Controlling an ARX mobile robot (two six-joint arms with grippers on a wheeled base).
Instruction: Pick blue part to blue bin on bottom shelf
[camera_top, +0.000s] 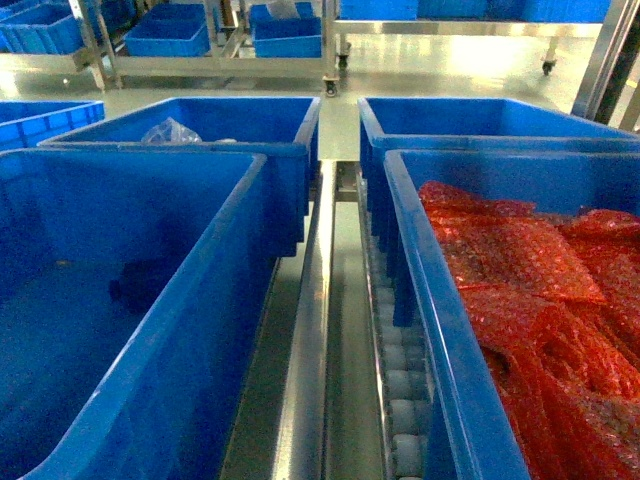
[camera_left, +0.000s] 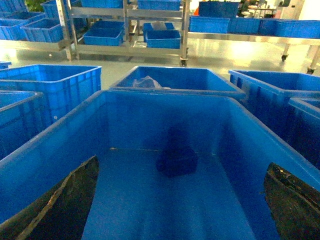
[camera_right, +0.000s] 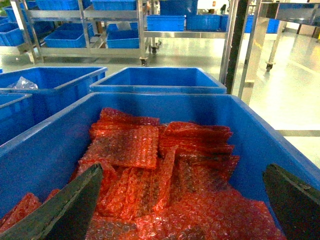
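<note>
A dark blue part (camera_left: 176, 161) lies on the floor of the near left blue bin (camera_left: 60, 150), close to its far wall; the head view shows the same blue part (camera_top: 145, 285) in that blue bin (camera_top: 215, 300). My left gripper (camera_left: 180, 212) hangs open above the bin's near end, well short of the part, with nothing between its fingers (camera_left: 65, 205). My right gripper (camera_right: 182, 212) stands open and empty over the near right bin (camera_right: 45, 150), which is full of red bubble-wrap bags (camera_right: 165, 170). The bins rest on the bottom shelf. Neither gripper shows in the head view.
White roller tracks (camera_top: 400, 380) and a steel centre rail run between the two near bins. Behind them stand two more blue bins, the left one (camera_top: 250, 125) holding a clear plastic bag (camera_top: 170, 131). Steel racks with blue bins (camera_left: 105, 35) line the far side of the floor.
</note>
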